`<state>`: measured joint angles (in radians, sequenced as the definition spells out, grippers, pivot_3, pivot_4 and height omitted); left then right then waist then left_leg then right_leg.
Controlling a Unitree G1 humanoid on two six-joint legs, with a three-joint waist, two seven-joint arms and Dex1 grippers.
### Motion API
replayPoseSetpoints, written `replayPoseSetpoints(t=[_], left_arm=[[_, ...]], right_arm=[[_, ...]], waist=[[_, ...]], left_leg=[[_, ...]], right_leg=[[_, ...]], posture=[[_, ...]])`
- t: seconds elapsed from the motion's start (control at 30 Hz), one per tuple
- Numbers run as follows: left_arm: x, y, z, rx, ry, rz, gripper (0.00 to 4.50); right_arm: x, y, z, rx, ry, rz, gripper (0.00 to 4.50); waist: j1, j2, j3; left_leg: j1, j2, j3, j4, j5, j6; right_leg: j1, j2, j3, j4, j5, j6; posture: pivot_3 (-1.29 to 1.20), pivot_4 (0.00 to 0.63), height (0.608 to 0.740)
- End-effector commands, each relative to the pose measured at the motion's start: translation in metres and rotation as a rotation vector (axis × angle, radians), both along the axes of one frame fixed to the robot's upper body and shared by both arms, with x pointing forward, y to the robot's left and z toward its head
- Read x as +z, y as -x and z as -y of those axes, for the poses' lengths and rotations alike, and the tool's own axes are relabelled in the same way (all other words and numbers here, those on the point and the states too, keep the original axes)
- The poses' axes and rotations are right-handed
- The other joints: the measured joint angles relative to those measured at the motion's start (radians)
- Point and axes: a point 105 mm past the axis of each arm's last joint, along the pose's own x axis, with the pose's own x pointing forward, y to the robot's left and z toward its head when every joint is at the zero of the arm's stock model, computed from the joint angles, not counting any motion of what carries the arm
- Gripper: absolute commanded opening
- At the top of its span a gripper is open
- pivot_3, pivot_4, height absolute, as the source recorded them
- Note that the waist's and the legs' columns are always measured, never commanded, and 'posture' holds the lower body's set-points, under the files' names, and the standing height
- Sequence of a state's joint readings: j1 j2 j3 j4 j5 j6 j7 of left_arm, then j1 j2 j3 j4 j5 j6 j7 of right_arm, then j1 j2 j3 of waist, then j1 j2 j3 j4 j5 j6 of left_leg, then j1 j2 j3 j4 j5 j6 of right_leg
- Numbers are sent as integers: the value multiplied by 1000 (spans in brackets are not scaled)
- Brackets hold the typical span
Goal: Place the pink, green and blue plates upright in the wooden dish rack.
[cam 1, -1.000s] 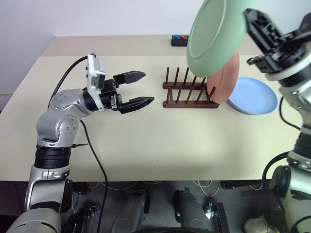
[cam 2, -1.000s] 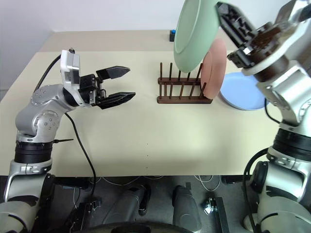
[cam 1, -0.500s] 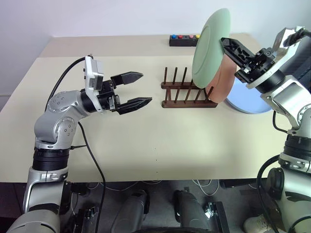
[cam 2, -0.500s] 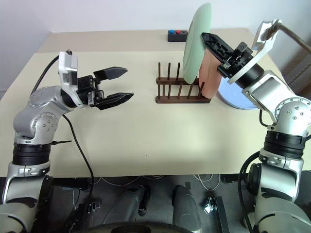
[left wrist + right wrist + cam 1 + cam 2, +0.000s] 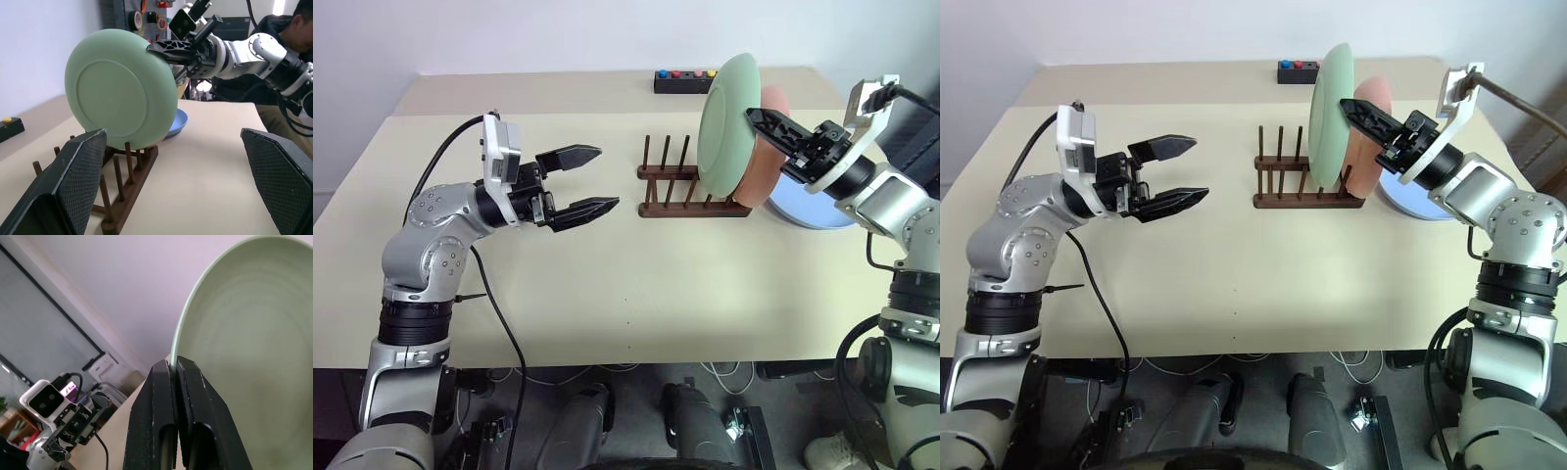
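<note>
L hand (image 5: 589,179) is hovering over the left part of the bench (image 5: 607,284), fingers spread wide apart w/ nothing between them, pointing toward the wooden dish rack (image 5: 690,191) but well apart from it.

The rack is sitting mid-bench, slightly toward the far side. Its near-left pegs are standing bare.

Green plate (image 5: 726,122) is standing nearly upright, tilted a little, over the rack's right half, w/ its lower edge down among the pegs; can't tell if it's resting on the rails. In the left wrist view its underside (image 5: 120,95) is facing the L hand, and pegs are rising just in front of its bottom edge.

Pink plate (image 5: 769,166) is standing upright just behind the green one, at the rack's right end, mostly hidden by it.

R hand (image 5: 766,122) is reaching in from the right, fingers pinched together on the green plate's upper rim; the right wrist view shows the two black fingers (image 5: 156,416) clamping the thin edge.

Blue plate (image 5: 818,206) is lying flat on the bench just right of the rack, partly behind the R arm.

Small black box (image 5: 683,80) w/ coloured buttons is sitting at the far edge, behind the rack. A person (image 5: 293,29) is showing in the background of the left wrist view.
</note>
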<state>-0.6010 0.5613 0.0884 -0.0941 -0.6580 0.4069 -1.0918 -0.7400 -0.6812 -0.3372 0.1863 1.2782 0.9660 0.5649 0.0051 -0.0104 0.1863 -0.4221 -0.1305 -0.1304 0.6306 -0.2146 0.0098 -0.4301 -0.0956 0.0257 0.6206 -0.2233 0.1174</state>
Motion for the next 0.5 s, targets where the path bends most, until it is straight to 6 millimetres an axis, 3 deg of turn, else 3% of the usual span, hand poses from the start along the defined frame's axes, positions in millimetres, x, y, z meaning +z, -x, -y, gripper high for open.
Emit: replayPoseSetpoints(t=[0.03, 0.4, 0.5], left_arm=[[11, 7, -2, -4, 4, 60, 4500], [11, 8, -1, 1, 5, 62, 4500], [10, 9, -2, 6, 2, 61, 4500]], right_arm=[[9, 1, -1, 17, 21, 38, 22], [7, -10, -4, 26, 40, 25, 22], [8, -7, -6, 53, 38, 22, 878]], waist=[[0, 0, 0], [0, 0, 0], [0, 0, 0]], left_leg=[[0, 0, 0, 0, 0, 0], [0, 0, 0, 0, 0, 0], [0, 0, 0, 0, 0, 0]], right_leg=[[0, 0, 0, 0, 0, 0], [0, 0, 0, 0, 0, 0], [0, 0, 0, 0, 0, 0]], posture=[[0, 150, 740], [0, 150, 740], [0, 150, 740]])
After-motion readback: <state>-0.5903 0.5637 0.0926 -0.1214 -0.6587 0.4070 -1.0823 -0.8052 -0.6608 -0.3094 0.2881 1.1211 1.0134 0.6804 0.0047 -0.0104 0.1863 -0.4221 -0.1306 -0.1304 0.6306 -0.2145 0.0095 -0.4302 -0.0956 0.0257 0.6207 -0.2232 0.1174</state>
